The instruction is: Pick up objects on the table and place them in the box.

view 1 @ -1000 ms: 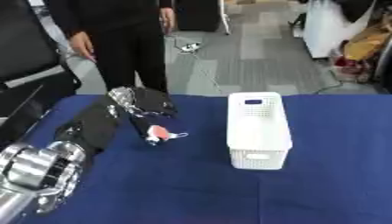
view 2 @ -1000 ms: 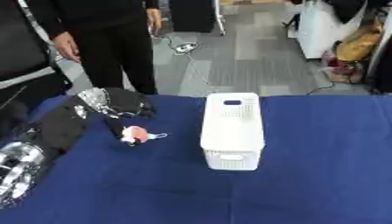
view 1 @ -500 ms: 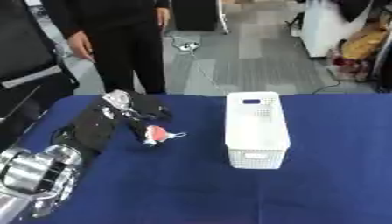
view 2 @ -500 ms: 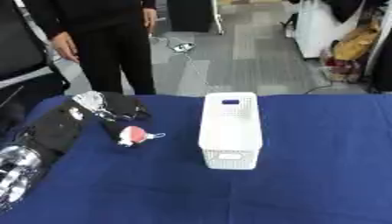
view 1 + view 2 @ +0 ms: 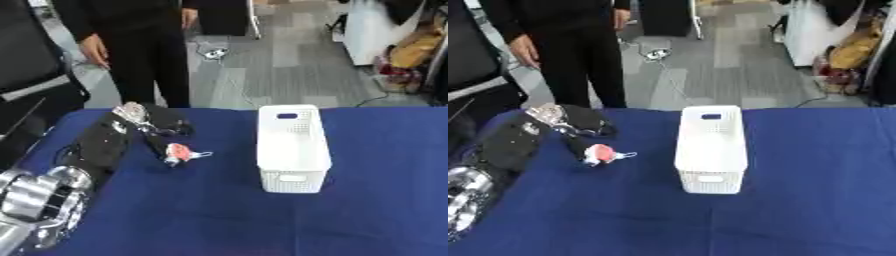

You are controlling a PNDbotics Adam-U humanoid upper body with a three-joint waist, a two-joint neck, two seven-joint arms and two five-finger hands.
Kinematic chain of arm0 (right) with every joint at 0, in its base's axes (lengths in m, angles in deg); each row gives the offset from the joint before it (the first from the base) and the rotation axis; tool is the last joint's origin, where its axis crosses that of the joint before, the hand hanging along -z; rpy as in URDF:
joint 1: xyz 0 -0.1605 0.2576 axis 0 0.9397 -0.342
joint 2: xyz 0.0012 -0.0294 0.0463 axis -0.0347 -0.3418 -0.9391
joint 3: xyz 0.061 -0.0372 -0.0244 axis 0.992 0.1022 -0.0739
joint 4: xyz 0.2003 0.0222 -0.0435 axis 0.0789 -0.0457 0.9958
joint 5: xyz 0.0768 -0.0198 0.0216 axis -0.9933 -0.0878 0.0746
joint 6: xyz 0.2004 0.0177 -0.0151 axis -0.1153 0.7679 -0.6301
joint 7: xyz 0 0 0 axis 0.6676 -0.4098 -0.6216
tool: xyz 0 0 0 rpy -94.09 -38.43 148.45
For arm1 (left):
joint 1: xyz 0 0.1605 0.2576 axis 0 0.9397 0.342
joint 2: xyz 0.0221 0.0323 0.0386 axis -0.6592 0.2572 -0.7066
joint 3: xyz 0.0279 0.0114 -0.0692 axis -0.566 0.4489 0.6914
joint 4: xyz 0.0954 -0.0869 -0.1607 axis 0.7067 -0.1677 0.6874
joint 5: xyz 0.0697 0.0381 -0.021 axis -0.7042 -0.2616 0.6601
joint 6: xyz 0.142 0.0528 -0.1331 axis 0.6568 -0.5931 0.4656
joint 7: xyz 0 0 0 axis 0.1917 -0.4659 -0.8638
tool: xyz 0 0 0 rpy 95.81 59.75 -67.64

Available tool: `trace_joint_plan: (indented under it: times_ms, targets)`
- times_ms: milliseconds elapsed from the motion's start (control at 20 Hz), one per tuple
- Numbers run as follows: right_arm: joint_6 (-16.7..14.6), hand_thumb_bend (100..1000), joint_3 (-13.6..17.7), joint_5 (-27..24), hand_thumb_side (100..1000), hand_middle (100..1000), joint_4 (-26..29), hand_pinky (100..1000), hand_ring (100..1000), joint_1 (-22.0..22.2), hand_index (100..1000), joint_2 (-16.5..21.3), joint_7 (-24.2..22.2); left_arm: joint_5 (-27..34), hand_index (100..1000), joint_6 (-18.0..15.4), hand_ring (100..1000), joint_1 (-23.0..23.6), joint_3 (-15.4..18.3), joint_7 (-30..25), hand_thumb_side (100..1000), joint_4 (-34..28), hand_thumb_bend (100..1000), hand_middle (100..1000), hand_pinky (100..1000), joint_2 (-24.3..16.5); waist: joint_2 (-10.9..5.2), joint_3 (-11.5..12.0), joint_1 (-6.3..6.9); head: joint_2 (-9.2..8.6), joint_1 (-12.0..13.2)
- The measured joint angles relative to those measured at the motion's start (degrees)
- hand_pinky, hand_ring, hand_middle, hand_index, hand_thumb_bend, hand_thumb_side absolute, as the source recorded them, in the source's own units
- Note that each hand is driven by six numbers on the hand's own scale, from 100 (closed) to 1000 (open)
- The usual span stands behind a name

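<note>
One small object (image 5: 179, 153) is what you have in the left eye view: a red and white lump with a pale blue-white tail sticking out toward the box. It sits at the fingertips of your left hand (image 5: 150, 131), and the fingers curl down around it, though you cannot tell here whether it has left the blue tablecloth (image 5: 201, 210). It lies in the left half of the table, nearer the far edge than the near one. Your white slotted box (image 5: 292, 148) stands upright and well apart from it, around the middle of the table, its long side running from far to near. Nothing lies between the two.

Turning to the right eye view, you see the same lump just under the hand's dark fingers, and the box's open top shows nothing inside. Your right hand appears in neither view.
</note>
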Motion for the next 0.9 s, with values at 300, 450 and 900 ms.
trace_joint_plan:
  times_ms: [300, 450, 900]
  targets:
    - [0.0, 146, 0.0, 0.0, 1000, 449, 0.0, 227, 419, 0.0, 1000, 0.0, 0.0, 4.0, 954, 2.3, 976, 0.0, 0.0, -4.0, 1000, 0.1, 353, 941, 1000, -0.2, 0.03, 0.0, 0.00, -0.01, 0.0]
    - [0.0, 145, 0.0, 0.0, 1000, 449, 0.0, 227, 419, 0.0, 1000, 0.0, 0.0, 5.1, 960, 3.7, 989, 0.0, 0.0, -5.7, 1000, 0.1, 343, 950, 1000, -0.2, 0.08, -0.1, 0.00, -0.01, 0.0]
    - [-0.1, 146, -0.1, -0.1, 1000, 449, 0.0, 226, 419, -0.7, 1000, -0.4, -0.4, 7.4, 966, 9.3, 1000, 1.6, 0.6, -9.2, 1000, 0.1, 344, 962, 1000, -0.3, 0.66, -1.1, -0.01, -1.06, 0.5]
